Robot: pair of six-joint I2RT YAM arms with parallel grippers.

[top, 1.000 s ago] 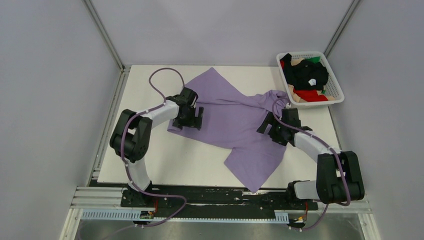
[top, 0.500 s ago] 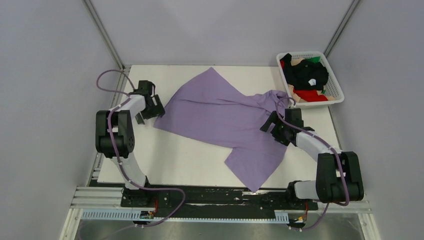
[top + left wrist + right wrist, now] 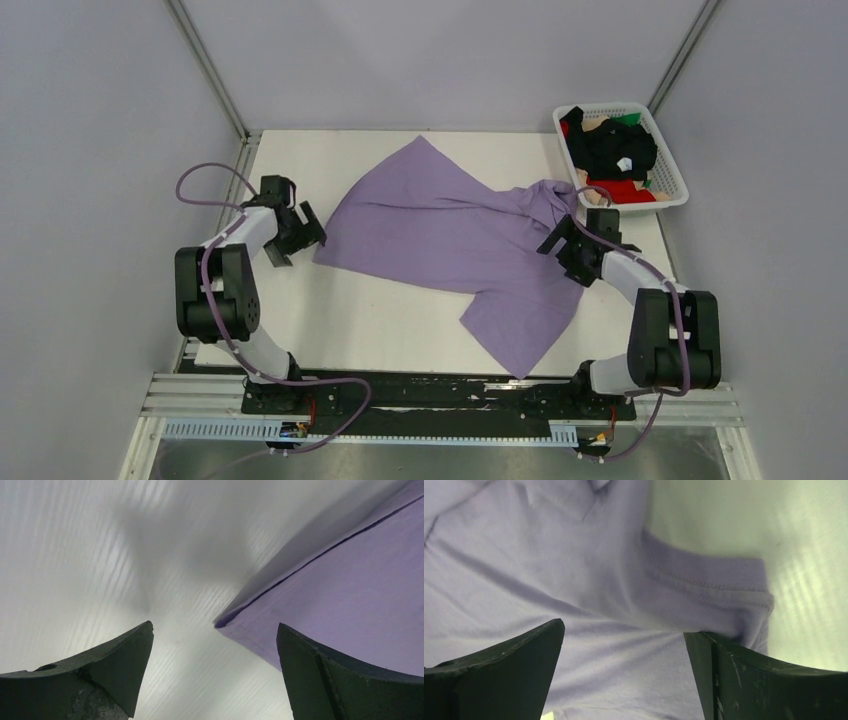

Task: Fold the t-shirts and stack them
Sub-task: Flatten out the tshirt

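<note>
A large lavender-purple t-shirt (image 3: 450,235) lies spread and skewed across the white table (image 3: 380,320), its lower part trailing toward the front edge. My left gripper (image 3: 297,236) hangs open just off the shirt's left corner. In the left wrist view that gripper (image 3: 215,627) shows bare table between its fingers, and the shirt's corner (image 3: 350,595) reaches in from the right. My right gripper (image 3: 568,250) is open and low over the shirt's bunched right end. In the right wrist view that gripper (image 3: 624,630) has purple cloth and a stitched hem (image 3: 709,582) lying under the wide jaws.
A white lattice basket (image 3: 680,186) stands at the back right corner. It holds more t-shirts: a black one (image 3: 612,150), a red one (image 3: 620,190), and bits of green (image 3: 628,118) and beige (image 3: 600,125). Grey walls close in on both sides.
My left gripper left the shirt's left edge and swung to the table's left side. The shirt's left edge now lies flat. My right gripper shifted slightly right, and the shirt's lower part followed.
</note>
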